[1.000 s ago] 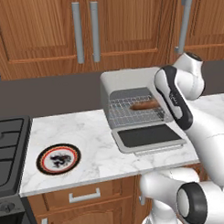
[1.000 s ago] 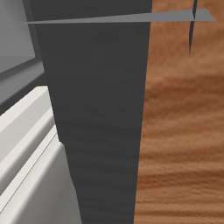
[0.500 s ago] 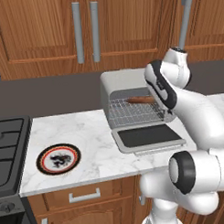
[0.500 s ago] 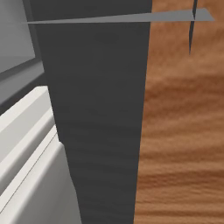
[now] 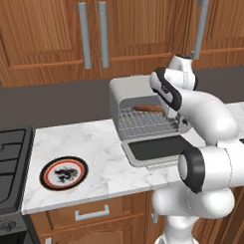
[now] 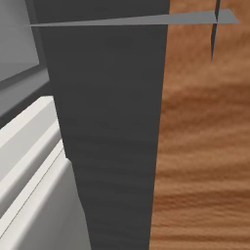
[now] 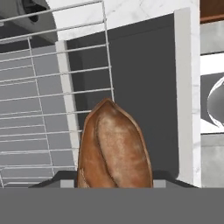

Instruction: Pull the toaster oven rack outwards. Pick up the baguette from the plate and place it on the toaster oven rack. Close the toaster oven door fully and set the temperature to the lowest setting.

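Baguette, slim golden-brown loaf, stood clamped in gripper, long axis running straight out ahead of fingers, hanging above pulled-out silver wire rack and lowered dark-glass door.

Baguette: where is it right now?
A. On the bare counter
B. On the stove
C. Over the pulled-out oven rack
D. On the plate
C: the baguette shows above the pulled-out rack, and the plate has nothing on it.

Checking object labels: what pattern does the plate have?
Black and red-orange rim, white centre with dark inky pattern; the plate shows best in left base view.
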